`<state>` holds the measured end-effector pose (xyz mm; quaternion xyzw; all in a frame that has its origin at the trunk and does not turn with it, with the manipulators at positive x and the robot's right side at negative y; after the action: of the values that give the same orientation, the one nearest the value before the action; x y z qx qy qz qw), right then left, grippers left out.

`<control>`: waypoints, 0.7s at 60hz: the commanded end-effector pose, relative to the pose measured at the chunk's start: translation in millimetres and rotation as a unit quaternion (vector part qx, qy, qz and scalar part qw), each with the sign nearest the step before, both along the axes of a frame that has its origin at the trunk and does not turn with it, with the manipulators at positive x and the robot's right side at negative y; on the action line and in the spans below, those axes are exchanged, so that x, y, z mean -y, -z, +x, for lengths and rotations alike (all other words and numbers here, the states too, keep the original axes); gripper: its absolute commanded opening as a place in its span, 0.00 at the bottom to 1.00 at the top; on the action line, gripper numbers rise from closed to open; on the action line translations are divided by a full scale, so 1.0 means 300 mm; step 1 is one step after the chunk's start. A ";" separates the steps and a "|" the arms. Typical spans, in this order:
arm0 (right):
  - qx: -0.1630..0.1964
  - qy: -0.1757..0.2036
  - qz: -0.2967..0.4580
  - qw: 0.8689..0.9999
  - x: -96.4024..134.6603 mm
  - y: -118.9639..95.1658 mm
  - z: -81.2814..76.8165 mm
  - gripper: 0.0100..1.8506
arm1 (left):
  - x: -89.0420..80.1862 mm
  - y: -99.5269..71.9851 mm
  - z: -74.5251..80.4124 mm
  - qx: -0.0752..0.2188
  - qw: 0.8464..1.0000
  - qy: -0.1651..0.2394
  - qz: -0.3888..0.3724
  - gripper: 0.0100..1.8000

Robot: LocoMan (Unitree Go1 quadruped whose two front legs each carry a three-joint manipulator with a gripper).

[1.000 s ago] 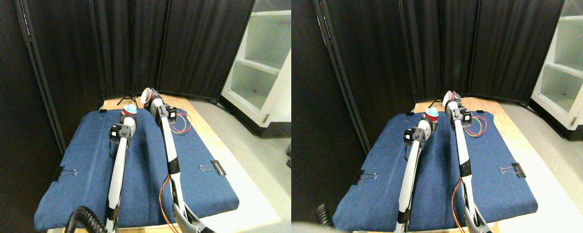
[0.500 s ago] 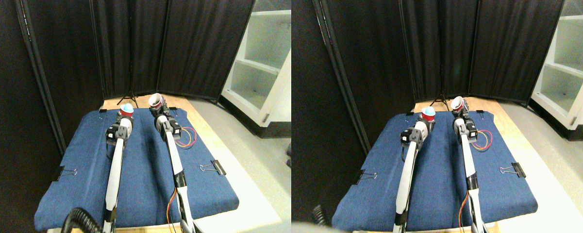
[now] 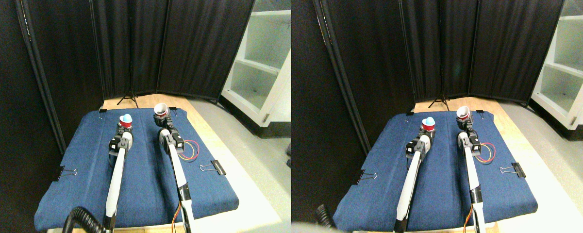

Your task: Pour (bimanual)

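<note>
Blue cloth pad (image 3: 141,174) is covering the tabletop and is serving as the landmark; black binder clips (image 3: 218,167) are pinning its edges.

Left manipulator (image 3: 116,170) and right manipulator (image 3: 177,165) are both reaching up the pad toward its far end, well apart from each other.

Left gripper (image 3: 124,127) is sitting just under a red cup (image 3: 125,121) over the far-left part of the pad; the cup is standing roughly upright with something pale blue showing at its mouth (contents, most likely, but too small to be sure). Right gripper (image 3: 161,119) is sitting under a white-rimmed cup (image 3: 160,109) over the far-right part of the pad, mouth tipped slightly toward the camera. Each cup appears to be carried by its gripper, but how wide the jaws are standing is not resolvable at this size, so I cannot tell.

Progress, as a judgement: with the blue item in the left cup and the two cups apart and near upright, the pour itself looks either finished or not under way; setting both cups down on the pad remains.

A coil of coloured wire (image 3: 189,148) is lying on the pad just right of the right manipulator.
</note>
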<state>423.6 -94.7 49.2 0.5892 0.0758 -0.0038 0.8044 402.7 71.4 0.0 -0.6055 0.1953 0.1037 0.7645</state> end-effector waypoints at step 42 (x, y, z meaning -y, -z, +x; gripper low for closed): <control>-0.032 0.037 0.029 0.998 -0.011 0.139 0.003 0.18 | -0.037 0.082 0.037 0.005 1.000 -0.020 0.013 0.18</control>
<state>421.4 -93.7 8.9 0.6104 0.0913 -0.0521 0.7851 409.5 84.8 -26.7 -0.5983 0.1920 0.1204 0.7686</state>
